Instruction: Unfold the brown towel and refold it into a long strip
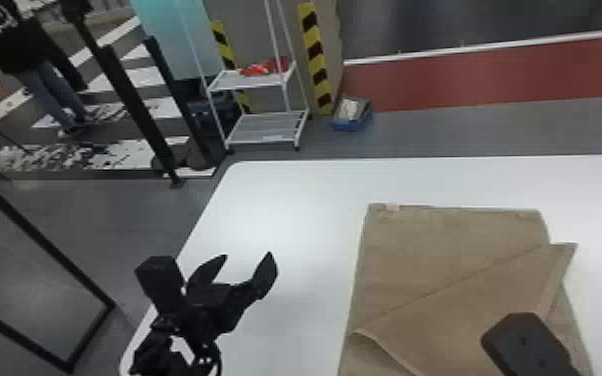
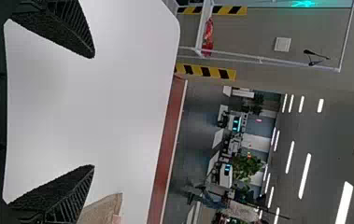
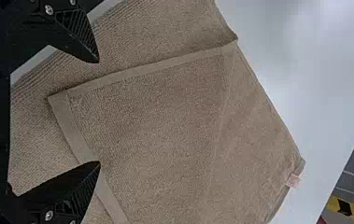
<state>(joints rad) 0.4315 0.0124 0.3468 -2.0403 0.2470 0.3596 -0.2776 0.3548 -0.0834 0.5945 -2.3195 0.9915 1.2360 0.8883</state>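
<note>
Here's the right gripper (image 1: pixel 527 342) over the near right part of the towel (image 1: pixel 445 260), fingers spread, gripping nothing; across to the left gripper (image 1: pixel 248 257), also wide open and empty, above the table (image 1: pixel 285 210) to the towel's left; the towel lies on the table, a flap slanting across it, one corner poking out right, a tag (image 1: pixel 392 206) at its far left corner; beyond, a white rack (image 1: pixel 265 129) and blue bin (image 1: pixel 352 126).

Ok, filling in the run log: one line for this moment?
Left gripper: open, over table; right gripper: open, over brown towel; towel: flap lying slantwise; strip: not formed
</note>
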